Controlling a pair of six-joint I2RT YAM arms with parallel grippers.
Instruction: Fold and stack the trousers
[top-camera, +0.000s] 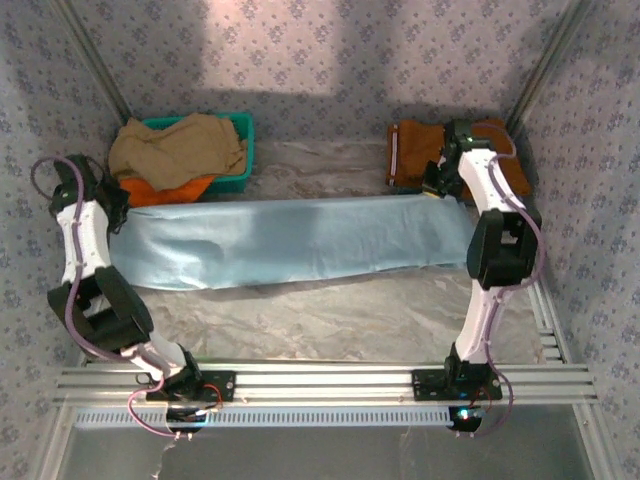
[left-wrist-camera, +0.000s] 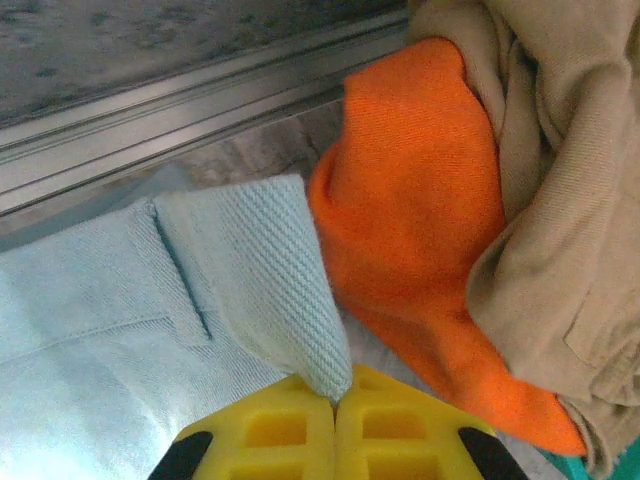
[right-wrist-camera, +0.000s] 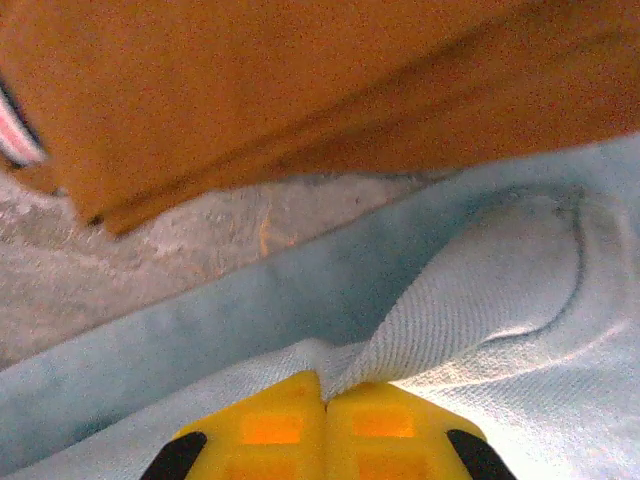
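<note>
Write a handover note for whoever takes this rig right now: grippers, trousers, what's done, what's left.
Left gripper: jaws shut on one end of the blue trousers, beside the teal basket.
Right gripper: jaws shut on the other end, near the folded rust-brown trousers.
Done: blue pair lies as a long strip across the table.
To do: fold it shorter, then stack it.

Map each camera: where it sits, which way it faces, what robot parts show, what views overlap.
Top external: above and behind the bases, looking down on the table; left arm and right arm show, pale blue trousers stretched between them.
Left wrist: on the left arm, looking past the left pincer, shut on the trousers' edge, orange garment beyond.
Right wrist: on the right arm, looking past the right pincer, shut on the trousers, rust-brown garment beyond.
Shared: all three show the trousers.
</note>
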